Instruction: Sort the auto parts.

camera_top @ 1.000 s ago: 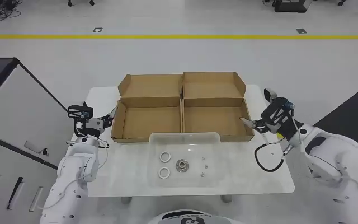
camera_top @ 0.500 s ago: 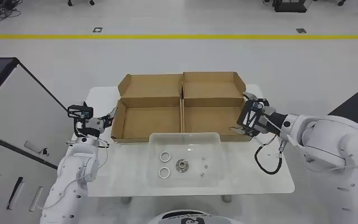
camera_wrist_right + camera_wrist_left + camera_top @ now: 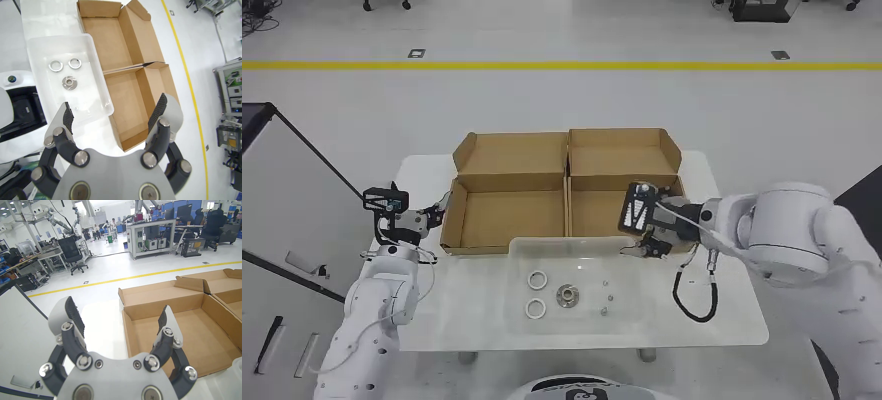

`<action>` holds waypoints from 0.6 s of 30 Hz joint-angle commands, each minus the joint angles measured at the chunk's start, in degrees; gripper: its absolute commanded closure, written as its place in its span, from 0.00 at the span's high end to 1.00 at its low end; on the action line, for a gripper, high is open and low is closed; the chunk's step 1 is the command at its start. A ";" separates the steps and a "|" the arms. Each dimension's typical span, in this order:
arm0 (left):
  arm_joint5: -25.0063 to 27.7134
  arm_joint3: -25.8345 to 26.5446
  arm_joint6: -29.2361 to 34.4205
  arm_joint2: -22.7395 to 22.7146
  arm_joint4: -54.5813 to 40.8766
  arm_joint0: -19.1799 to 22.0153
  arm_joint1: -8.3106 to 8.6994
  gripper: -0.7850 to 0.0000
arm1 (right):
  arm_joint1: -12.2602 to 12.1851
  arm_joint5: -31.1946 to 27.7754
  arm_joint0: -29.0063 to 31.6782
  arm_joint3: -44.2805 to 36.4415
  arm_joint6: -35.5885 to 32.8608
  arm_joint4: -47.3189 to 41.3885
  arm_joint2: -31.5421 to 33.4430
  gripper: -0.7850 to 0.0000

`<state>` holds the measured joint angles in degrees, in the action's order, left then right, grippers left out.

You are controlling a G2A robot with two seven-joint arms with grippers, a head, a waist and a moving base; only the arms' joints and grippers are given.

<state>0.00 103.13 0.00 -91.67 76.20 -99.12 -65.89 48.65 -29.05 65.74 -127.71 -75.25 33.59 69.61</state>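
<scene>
On the white rectangular desk (image 3: 722, 310), a shallow clear plastic tray (image 3: 577, 245) sits at the near centre, with two open brown cardboard boxes directly behind it, side by side and touching. Each box has its lid flap folded back on the far side. The left cardboard box (image 3: 504, 218) and the right cardboard box (image 3: 622, 213) both show bare floors. The auto parts lie in the tray: two silver metal rings (image 3: 539, 279) (image 3: 535, 309) one behind the other on the left side, a grey flanged metal disc with a centre bore (image 3: 567, 294) just to their right, and three very small pale parts (image 3: 608, 295) (image 3: 604, 311) further right, too small to identify. The left end effector (image 3: 439, 207) hangs at the left edge of the desk, just beside the left box wall, with its fingers spread and nothing between them (image 3: 118, 311). The right end effector (image 3: 640, 250) hangs above the near wall of the right box, close to the far right corner of the tray. Its fingers are likewise spread and hold nothing (image 3: 114, 102), and the wrist view looks down on the tray rim (image 3: 94, 49), the rings (image 3: 55, 66) and the disc (image 3: 69, 83).
</scene>
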 commanded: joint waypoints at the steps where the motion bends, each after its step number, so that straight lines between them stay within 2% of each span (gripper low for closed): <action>1: 0.00 0.00 0.00 0.00 0.00 0.00 0.00 1.00 | -1.17 2.60 -4.00 0.92 -2.61 -2.81 -4.51 1.00; 10: 0.00 0.00 0.00 0.00 0.00 0.00 0.00 1.00 | -4.58 4.11 -14.97 4.46 -4.11 -7.23 -19.69 1.00; 18: 0.00 0.00 0.00 0.00 0.00 0.00 0.00 1.00 | -5.15 0.98 -21.51 9.34 -0.97 -5.19 -31.25 1.00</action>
<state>0.00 103.13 0.00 -91.67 76.20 -99.12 -65.89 43.51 -27.66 45.19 -118.90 -76.63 27.84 40.18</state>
